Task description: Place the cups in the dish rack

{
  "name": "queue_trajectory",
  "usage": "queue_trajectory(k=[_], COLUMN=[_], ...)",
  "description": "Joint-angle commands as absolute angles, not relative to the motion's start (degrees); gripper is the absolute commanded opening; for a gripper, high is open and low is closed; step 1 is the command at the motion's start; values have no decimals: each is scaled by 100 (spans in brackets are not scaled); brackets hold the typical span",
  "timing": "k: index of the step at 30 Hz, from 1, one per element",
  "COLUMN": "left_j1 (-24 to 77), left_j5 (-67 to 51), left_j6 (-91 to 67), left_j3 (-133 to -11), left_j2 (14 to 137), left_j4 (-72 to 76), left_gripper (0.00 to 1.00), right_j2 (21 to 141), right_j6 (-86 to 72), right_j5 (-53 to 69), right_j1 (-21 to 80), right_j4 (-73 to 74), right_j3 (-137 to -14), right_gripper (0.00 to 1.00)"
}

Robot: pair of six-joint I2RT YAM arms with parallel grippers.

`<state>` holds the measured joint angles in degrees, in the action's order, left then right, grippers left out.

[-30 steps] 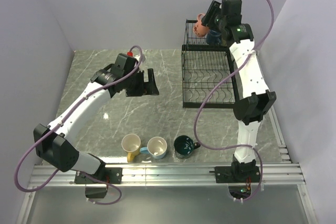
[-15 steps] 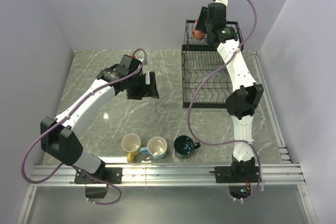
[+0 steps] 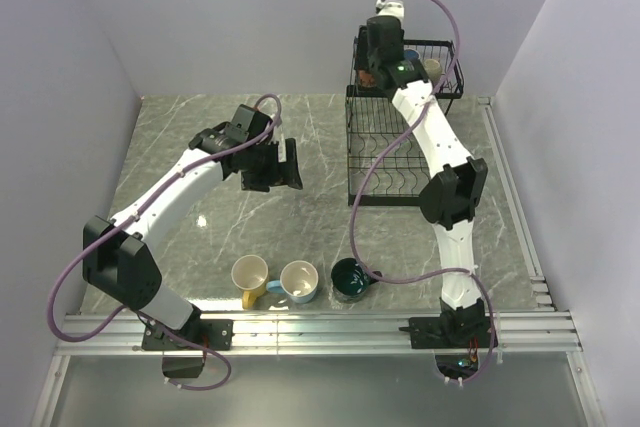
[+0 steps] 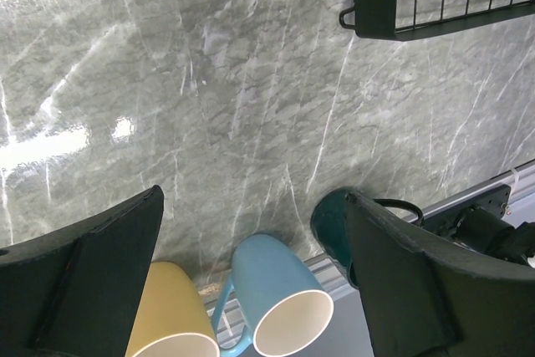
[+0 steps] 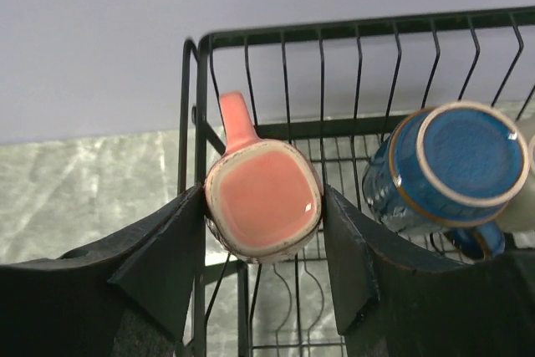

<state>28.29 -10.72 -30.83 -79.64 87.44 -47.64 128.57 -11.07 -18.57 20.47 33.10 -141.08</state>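
Right wrist view shows the right gripper [image 5: 263, 236] clamped on the pink mug [image 5: 263, 194], bottom up. It has shifted a little left to the left corner of the upper basket of the dish rack [image 5: 191, 123], beside the upturned navy mug [image 5: 464, 156], so lowering and letting go looks like the next step. The left gripper [image 3: 285, 165], wide open and holding nothing, has barely shifted above the table [image 3: 180, 127], where the yellow mug [image 3: 249, 274], light blue mug [image 3: 299, 281] and teal mug [image 3: 350, 278] wait at the near edge.

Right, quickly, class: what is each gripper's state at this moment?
Left gripper: open, holding nothing.
Right gripper: closed on the orange-pink mug, which is upside down at the dish rack.
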Motion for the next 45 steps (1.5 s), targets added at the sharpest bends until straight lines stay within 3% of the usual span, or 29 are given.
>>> queue_trajectory(k=[1,9,14,15,19,20,21,29,37,41,43,45], left_j1=[2760,2698,2707,2707,2707,2707,2707,2707,2707,2707,2716,2733], left_j5=[-1037,-984,-967,-967,-976,-984,-1002,-1055,-1247,-1362,-1397,-1503], left_j6=[-2988,-2909,-2892,-2883,-2909,-2909,-2909,-2979,-2997,-2953,-2909,-2813], left_j3=[-8121,-7989,-7980,-7980,-7972,-7972,-7972,-7980,-7937,-7569,-7392,-7146], left_j2=[8719,8587,8561,8561,8552,8552,8552,8552,8482,8271,8061,7928], left_j4=[-4685,-4702,-4702,-4711,-4693,-4693,-4693,-4685,-4632,-4500,-4430,-4412], left_gripper=[95,95,95,95,95,95,95,95,95,92,89,74], right_j2=[12823,13157,13157,13149,13061,13043,13017,12543,11304,10171,9494,8914], right_j6=[-818,-861,-853,-870,-888,-888,-879,-844,-861,-1001,-1142,-1309], right_j5=[-2583,-3322,-3261,-3243,-3164,-3112,-3103,-2927,-2822,-2576,-2426,-2364], right_j1=[2267,2373,2373,2382,2390,2373,2382,2399,2715,2944,3023,3155], right_j4=[2839,3102,3120,3120,3103,3094,3076,3041,2918,2567,2479,2609], right_j3=[-14071,-14422,-14370,-14353,-14352,-14344,-14335,-14291,-13844,-12565,-12061,-11419], right_gripper=[0,1,33,45,73,86,93,98,99,99,99,98])
